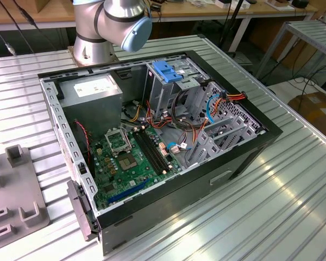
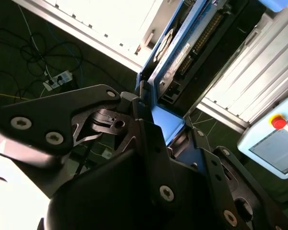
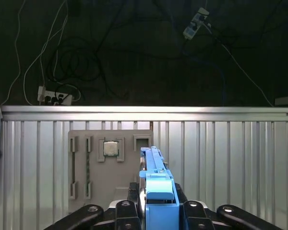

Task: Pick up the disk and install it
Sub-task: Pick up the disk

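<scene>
In both wrist views the hand [image 3: 156, 199] is gripping the disk [image 3: 153, 167], with a black finger [image 3: 128, 194] pressing on each side of the blue carrier frame. The disk is projecting straight out from between the fingers, so its long axis is running in line with the hand and its free end is pointing away from the wrist. In the first wrist view it is showing edge-on, standing on its narrow side, with a blue end tab sitting between the fingers. In the second wrist view the hand [image 2: 165, 120] is clamping the same blue tab, and the disk [image 2: 175, 60] is showing a silver-grey face bordered by a blue rail; the dark strip beside that face appears to be the disk's other side, though the angle is making this hard to confirm. The disk is hanging in the air over the ribbed metal counter [image 3: 230, 158], touching nothing but the fingers. Behind it, a grey fixture plate [image 3: 110, 184] is lying flat on the counter and holding a square processor chip [image 3: 111, 148] in one pocket. In the exterior view the open computer case [image 1: 152, 209] is lying on its side on the counter [image 1: 271, 206], exposing the green motherboard [image 1: 130, 157] and an upright metal cage with a blue top [image 1: 167, 73]. The robot arm [image 1: 111, 22] is rising from the counter just beyond the case.
</scene>
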`<state>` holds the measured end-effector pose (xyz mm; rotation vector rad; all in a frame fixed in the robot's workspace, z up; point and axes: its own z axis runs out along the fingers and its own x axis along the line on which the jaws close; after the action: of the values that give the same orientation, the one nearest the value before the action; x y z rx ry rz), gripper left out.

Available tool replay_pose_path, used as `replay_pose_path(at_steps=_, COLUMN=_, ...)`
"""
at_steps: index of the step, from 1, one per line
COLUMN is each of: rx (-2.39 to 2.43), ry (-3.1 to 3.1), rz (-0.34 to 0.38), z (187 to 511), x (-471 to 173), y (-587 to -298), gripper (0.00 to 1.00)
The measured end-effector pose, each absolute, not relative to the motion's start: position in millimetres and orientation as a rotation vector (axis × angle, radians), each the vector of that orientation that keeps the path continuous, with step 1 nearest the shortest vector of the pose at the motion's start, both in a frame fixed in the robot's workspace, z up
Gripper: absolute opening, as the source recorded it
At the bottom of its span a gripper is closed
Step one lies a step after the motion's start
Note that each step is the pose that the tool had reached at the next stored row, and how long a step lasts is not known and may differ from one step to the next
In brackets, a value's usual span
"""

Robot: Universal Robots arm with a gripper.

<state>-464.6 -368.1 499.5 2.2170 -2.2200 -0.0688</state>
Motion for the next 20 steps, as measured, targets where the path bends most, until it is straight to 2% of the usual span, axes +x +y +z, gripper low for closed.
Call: replay_pose_path(at_steps=20, rx=2.215, ry=-2.218, rz=-0.086, z=544.7, x=-464.6, y=-368.1, gripper=0.37)
